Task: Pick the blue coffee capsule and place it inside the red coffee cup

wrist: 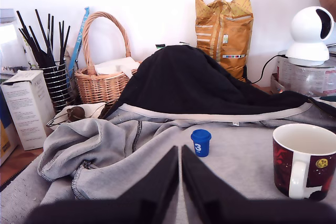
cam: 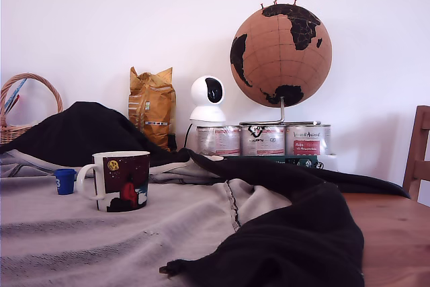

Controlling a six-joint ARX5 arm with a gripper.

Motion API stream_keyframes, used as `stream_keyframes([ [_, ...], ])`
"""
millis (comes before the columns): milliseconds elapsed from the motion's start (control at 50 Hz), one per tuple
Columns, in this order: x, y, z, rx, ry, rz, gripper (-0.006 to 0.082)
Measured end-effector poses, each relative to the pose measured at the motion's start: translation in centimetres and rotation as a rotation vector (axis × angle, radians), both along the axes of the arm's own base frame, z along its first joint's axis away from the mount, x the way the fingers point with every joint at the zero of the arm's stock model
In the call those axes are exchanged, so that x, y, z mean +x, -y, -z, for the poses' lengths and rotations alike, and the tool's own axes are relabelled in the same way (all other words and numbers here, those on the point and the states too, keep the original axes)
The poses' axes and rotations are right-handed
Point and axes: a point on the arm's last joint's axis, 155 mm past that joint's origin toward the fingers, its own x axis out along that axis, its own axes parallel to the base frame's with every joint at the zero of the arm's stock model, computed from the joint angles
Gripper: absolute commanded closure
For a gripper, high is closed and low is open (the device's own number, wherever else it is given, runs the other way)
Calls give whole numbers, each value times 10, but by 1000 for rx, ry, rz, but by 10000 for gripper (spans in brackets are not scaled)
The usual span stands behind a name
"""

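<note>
The capsule (cam: 65, 181) (wrist: 200, 142) stands on its narrow end on the grey cloth (cam: 80, 233) (wrist: 236, 150), wider end up, its axis vertical. A white "3" on its side faces the wrist camera. In the exterior view it sits on the cloth's left part, close beside the white handle of the cup (cam: 122, 181) (wrist: 306, 160), with a small gap between them.

The cup is upright, mouth up, white inside, its dark print with a red shape and yellow moon turned toward the exterior camera. The handle points to the exterior view's left, toward the capsule.

The gripper (wrist: 179, 169) shows only in the wrist view. Its two dark fingers (wrist: 157, 182) meet with only a thin slit between them, closed on nothing. Its tip is near the capsule but apart from it.

A black garment (cam: 295, 233) (wrist: 184, 85) lies heaped behind the capsule and runs across the cloth toward the table's near edge. Bare wooden table (cam: 396, 233) shows at the exterior view's right. Behind stand a wicker basket (cam: 23, 109) (wrist: 102, 80), a yellow bag (cam: 152, 105) (wrist: 223, 30), a white camera (cam: 207, 99) (wrist: 310, 32), tins (cam: 262, 140) and a globe (cam: 281, 55).
</note>
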Motion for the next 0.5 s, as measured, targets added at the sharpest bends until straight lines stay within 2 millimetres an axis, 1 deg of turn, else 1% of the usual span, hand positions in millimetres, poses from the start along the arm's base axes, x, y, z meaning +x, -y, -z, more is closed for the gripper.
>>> stream_keyframes([
  [40, 0, 2, 2, -13, -8, 10, 786],
  [80, -1, 2, 8, -23, -38, 14, 786],
  [140, -3, 1, 24, -25, -112, 10, 786],
  [220, -7, 0, 52, -28, -224, 6, 786],
  [400, -7, 2, 50, -31, -217, 17, 786],
  [500, -5, 12, 37, -58, -167, 66, 786],
])
